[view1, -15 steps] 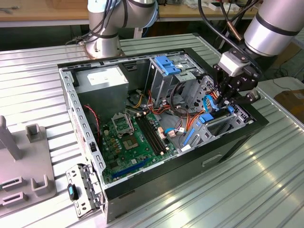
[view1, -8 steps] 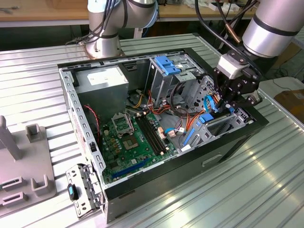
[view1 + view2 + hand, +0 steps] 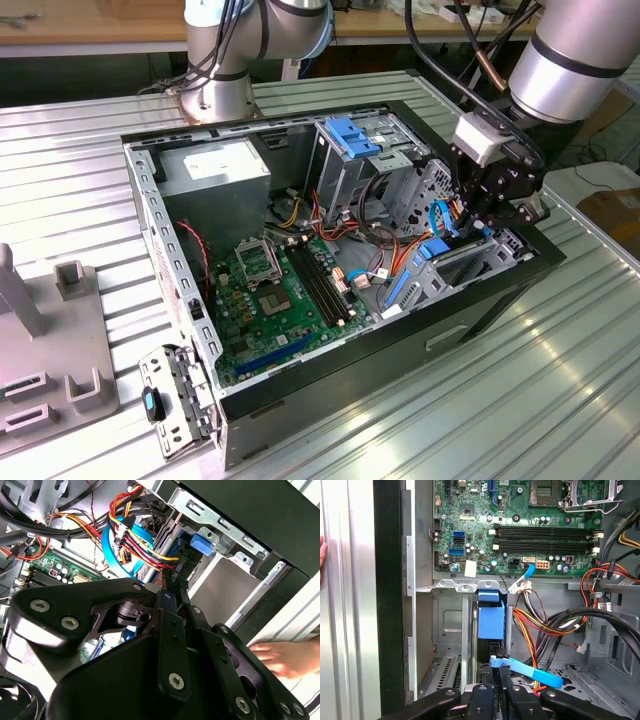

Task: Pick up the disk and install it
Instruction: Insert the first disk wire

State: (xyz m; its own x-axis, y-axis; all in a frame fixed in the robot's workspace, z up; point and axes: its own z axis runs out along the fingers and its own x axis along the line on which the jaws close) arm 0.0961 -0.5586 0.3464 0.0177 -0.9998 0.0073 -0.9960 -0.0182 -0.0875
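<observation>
At the exterior view's right, the end effector [image 3: 487, 205] is pinched shut on the disk [image 3: 491, 621], which stands edge-on, part-seated in the case's bay. Loose cables [image 3: 540, 620] crowd just beside it; I reckon they could snag or jam it crooked.

The disk [image 3: 437, 262] stands on edge inside the open computer case [image 3: 300, 385], in the drive bay by the case's wall on the exterior view's right. Its bright blue plastic carrier rail frames it, and blue pieces of that rail show beside the motherboard [image 3: 275, 300]. In the first wrist view the disk [image 3: 491, 625] appears as a narrow upright block with a blue end face, seated between the grey metal walls of the bay. In the second wrist view its blue tab [image 3: 200, 544] sits against the bay's metal bracket.
</observation>
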